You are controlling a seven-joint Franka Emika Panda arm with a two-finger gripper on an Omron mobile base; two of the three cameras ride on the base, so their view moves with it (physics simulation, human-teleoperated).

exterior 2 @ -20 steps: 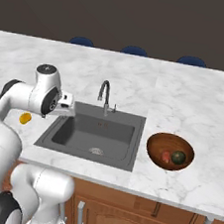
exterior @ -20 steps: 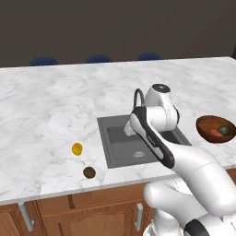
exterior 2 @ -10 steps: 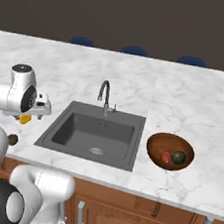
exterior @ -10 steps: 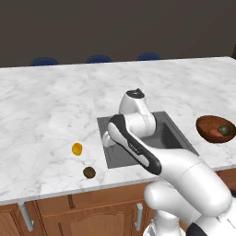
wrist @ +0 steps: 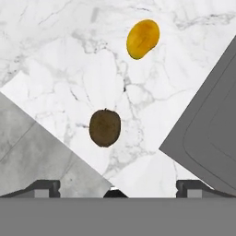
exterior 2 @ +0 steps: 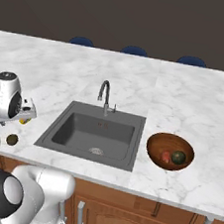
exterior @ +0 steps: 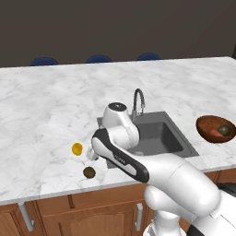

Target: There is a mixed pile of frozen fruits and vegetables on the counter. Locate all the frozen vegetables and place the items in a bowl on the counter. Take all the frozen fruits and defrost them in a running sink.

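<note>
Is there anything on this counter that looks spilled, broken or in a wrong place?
Nothing stands out. The yellow-orange fruit and the brown fruit lie apart on the counter left of the sink. The bowl sits upright to its right, holding a red piece and a green ball.

We see our white arm rising from the base and folding forward and to the left, its dark-jointed elbow bent over the front edge of the counter (exterior: 41,115). Our wrist turns downward, so the gripper (exterior: 93,155) hangs above the marble beside the left rim of the sink (exterior: 173,145), near the two fruits. In the hand view, our two dark fingertips (wrist: 44,186) stand wide apart with nothing between them.
</note>
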